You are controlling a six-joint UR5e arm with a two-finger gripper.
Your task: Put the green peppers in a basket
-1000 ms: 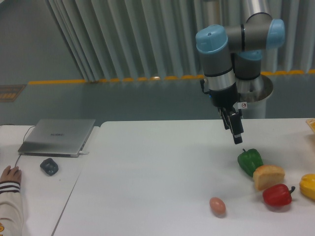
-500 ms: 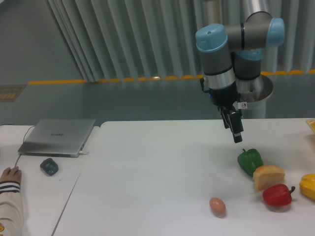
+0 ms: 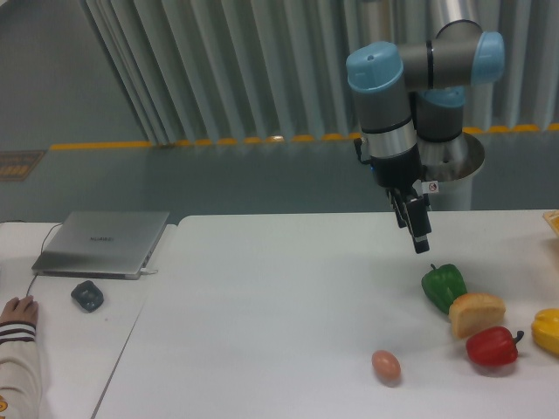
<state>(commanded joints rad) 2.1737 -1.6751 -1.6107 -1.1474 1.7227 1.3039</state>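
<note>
Green pepper sat on the white table, right side, stem up and tilted a bit, untouched. It was touching or nearly touching a bread roll at its lower right; red pepper was just below the roll, yellow pepper at the right frame edge. An egg lay apart, nearer the front edge. That cluster mattered: the roll side was crowded, so the open approach was from the pepper's left and top. Gripper hung above and slightly left of the pepper, clear of it, pointing down with a slant. Seen edge-on from this camera, so I couldn't tell whether the fingers were spread or closed; nothing was in them. My read: pre-grasp hover, lining up over the pepper before descent, pick not yet started. No basket was visible anywhere in the frame, so the drop target was off-camera or I couldn't place it. An orange bit showed at the far right table edge, too cropped to identify. On the adjacent left table: closed laptop, small dark object beside it, and a person's hand resting at the left edge, well clear of the arm's work area. Risk as I judged it: glossy lobed skin could slip, and a closing finger could nudge the roll.
</note>
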